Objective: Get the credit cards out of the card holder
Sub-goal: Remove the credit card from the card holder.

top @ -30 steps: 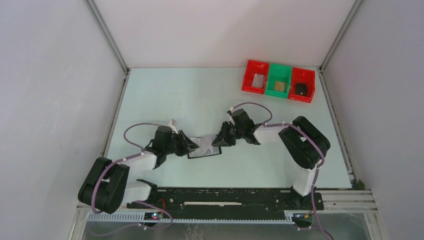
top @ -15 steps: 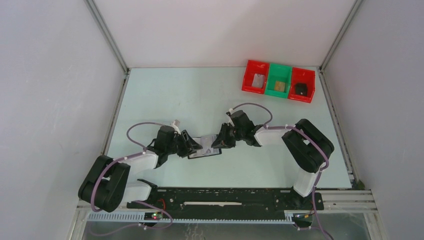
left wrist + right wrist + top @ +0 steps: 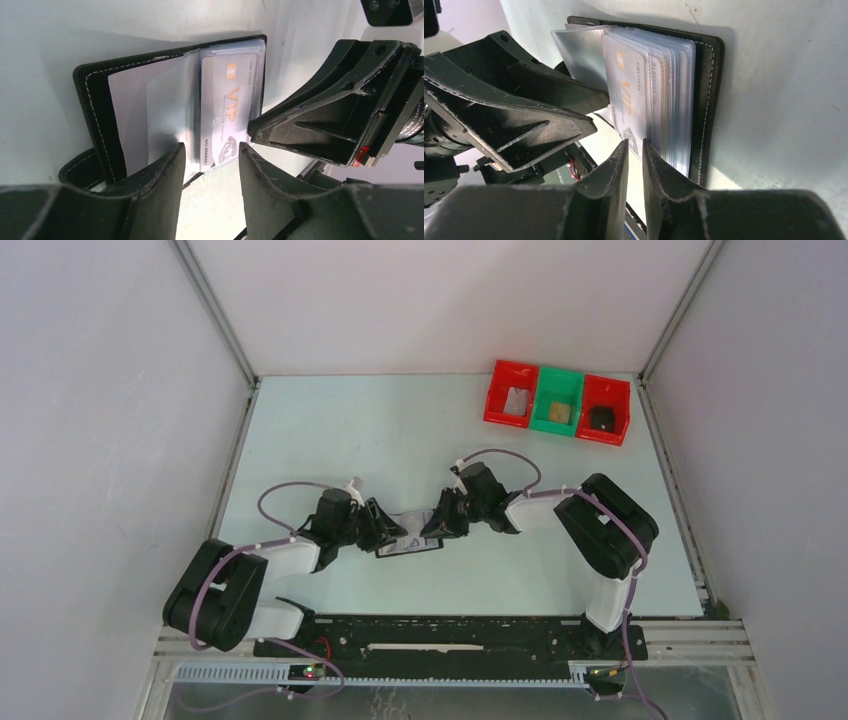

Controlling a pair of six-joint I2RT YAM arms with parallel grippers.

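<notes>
The black card holder [image 3: 410, 540] lies spread open on the table between my two grippers. Its clear sleeves are fanned, and a silvery credit card [image 3: 230, 100] with orange VIP lettering sits in the front sleeve [image 3: 629, 95]. My left gripper [image 3: 212, 150] is open at the holder's near edge, straddling the sleeve's bottom rim with nothing between its fingers. My right gripper [image 3: 635, 145] meets the holder from the other side. Its jaws stand a narrow slit apart, and the front sleeve's lower corner is at their tips. Whether they pinch it does not show.
Three small bins stand in a row at the back right: red [image 3: 511, 393], green [image 3: 557, 400] and red [image 3: 605, 410]. They hold a flat grey piece, a tan piece and a dark thing. White walls enclose the table on three sides.
My left gripper has opened wider and shifted slightly right, closer onto the holder's edge. The right gripper has edged a little toward me; its jaws look the same. The holder has not moved.
</notes>
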